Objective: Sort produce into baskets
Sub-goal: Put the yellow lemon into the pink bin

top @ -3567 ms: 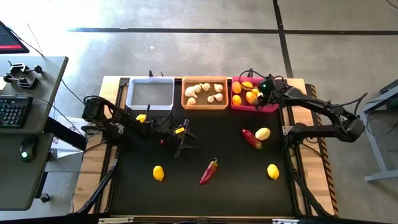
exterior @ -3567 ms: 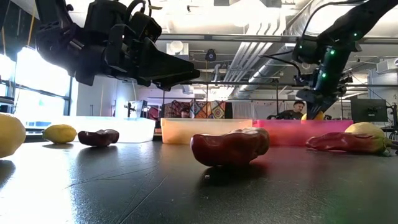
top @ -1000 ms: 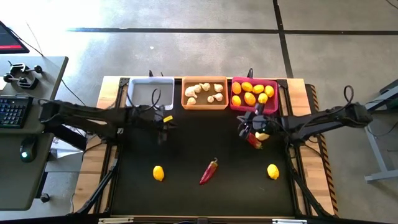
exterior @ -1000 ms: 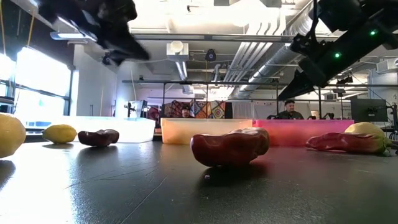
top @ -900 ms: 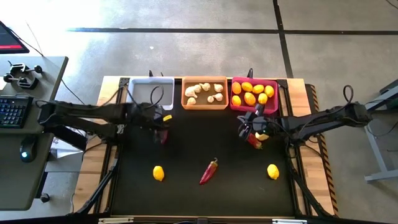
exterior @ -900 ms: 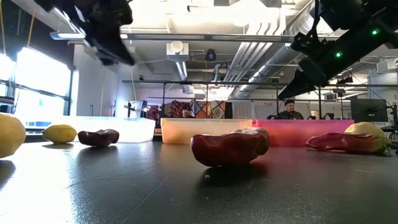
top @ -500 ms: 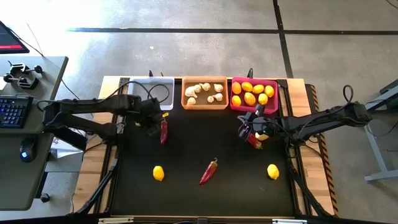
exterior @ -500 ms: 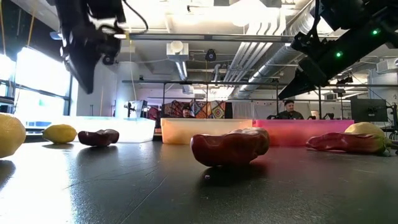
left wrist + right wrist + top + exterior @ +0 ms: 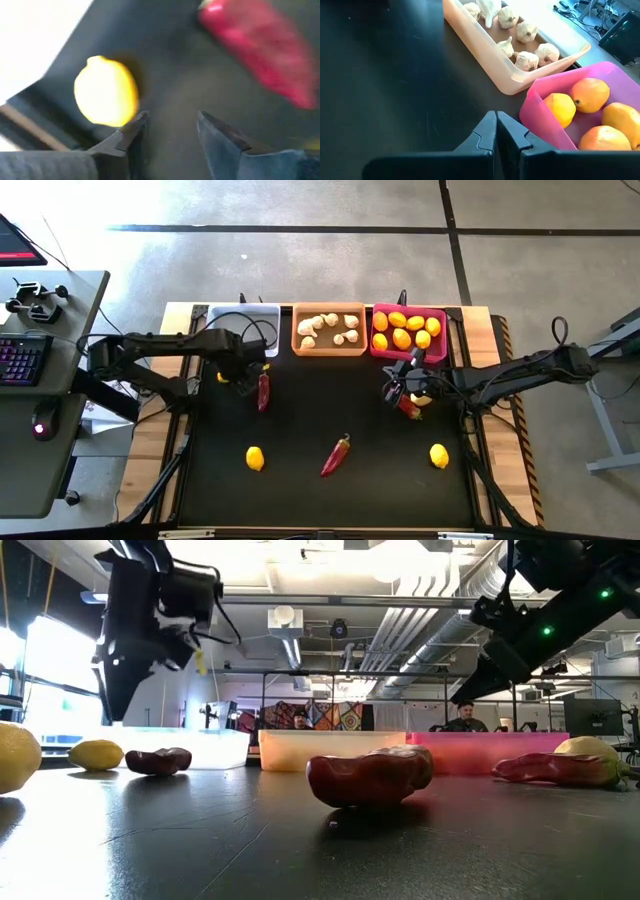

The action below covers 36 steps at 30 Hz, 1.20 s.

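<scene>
A black table top (image 9: 320, 480) is seen from above, set on a grey concrete floor crossed by dark lines, with a desk carrying a keyboard (image 9: 22, 360) at the left. Only the low view takes in the room behind: exposed ceiling ducts, bright windows and a seated person (image 9: 462, 718) beyond the bins.

Along the table's far edge three baskets are lined up: a white basket (image 9: 243, 313), an orange basket (image 9: 329, 345) filled with garlic bulbs (image 9: 325, 327), and a pink basket (image 9: 409, 352) filled with lemons (image 9: 402, 336). The garlic and lemons are shown close up in the right wrist view, where the two bins meet corner to corner.

The left arm is stretched over the table's left side, its left gripper (image 9: 240, 380) hanging just in front of the white basket; in its wrist view the fingers (image 9: 220, 135) are seen parted with nothing between them, a lemon (image 9: 106, 96) just beside one tip and a dark red chili (image 9: 265, 57) apart from the other. The right gripper (image 9: 398, 390) is held in front of the pink basket, its fingers pressed together and empty.

Loose on the table are a chili (image 9: 263, 391) by the left gripper, a second chili (image 9: 337, 454) at centre, a third (image 9: 409, 406) with a lemon (image 9: 422, 395) under the right arm, and two more lemons (image 9: 255, 457) (image 9: 438, 455) nearer the front edge.
</scene>
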Available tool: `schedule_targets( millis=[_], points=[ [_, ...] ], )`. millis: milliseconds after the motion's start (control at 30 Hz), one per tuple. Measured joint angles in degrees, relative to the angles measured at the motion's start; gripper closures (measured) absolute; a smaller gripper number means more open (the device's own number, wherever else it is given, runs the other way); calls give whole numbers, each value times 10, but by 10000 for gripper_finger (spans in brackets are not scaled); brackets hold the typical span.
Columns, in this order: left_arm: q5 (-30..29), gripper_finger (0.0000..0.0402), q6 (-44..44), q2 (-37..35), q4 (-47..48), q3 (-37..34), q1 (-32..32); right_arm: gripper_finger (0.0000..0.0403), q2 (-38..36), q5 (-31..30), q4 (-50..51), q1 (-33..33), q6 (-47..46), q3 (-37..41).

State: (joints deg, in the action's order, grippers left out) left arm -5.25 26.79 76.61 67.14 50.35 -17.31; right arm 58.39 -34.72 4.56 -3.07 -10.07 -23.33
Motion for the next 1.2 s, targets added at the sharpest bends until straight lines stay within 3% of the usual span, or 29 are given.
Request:
schedule_targets(
  millis=[133, 233, 600, 1067, 1200],
  points=[
    [-76, 215, 1, 21, 19, 0, -6, 401, 0, 0, 4, 0, 0, 0],
    [-98, 195, 1, 33, 24, 0, -17, 401, 0, 0, 4, 0, 0, 0],
    [-99, 161, -10, 72, 21, -32, -64, 401, 0, 0, 4, 0, 0, 0],
    [-67, 161, -43, 77, -41, -81, -79, 401, 0, 0, 4, 0, 0, 0],
    [-38, 180, -68, 77, -41, -83, -79, 401, 0, 2, 4, 0, -3, 0]
  ],
)
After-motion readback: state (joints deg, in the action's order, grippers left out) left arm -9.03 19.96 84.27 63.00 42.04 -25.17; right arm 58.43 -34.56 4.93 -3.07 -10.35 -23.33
